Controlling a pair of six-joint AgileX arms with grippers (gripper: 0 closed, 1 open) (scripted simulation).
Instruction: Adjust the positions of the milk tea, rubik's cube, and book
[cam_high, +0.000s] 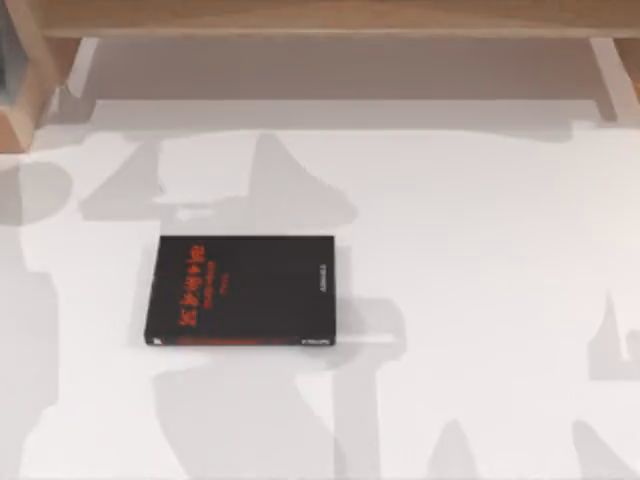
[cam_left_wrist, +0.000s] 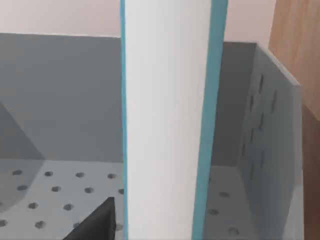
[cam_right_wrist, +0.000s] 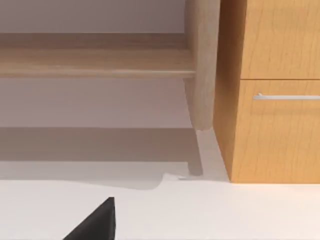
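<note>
The book, thick with a light-blue cover and white page edges, stands upright inside a grey perforated bin, close in front of the left wrist camera. A black part of my left gripper sits just beside the book's lower edge; whether it touches the book is hidden. A black part of my right gripper hangs low over the white table, facing a wooden shelf. The milk tea and the rubik's cube are out of view.
A thin black book with red lettering lies flat left of the table's middle. A wooden shelf runs along the back edge. A wooden cabinet with a drawer handle and a rounded post stand ahead of my right gripper.
</note>
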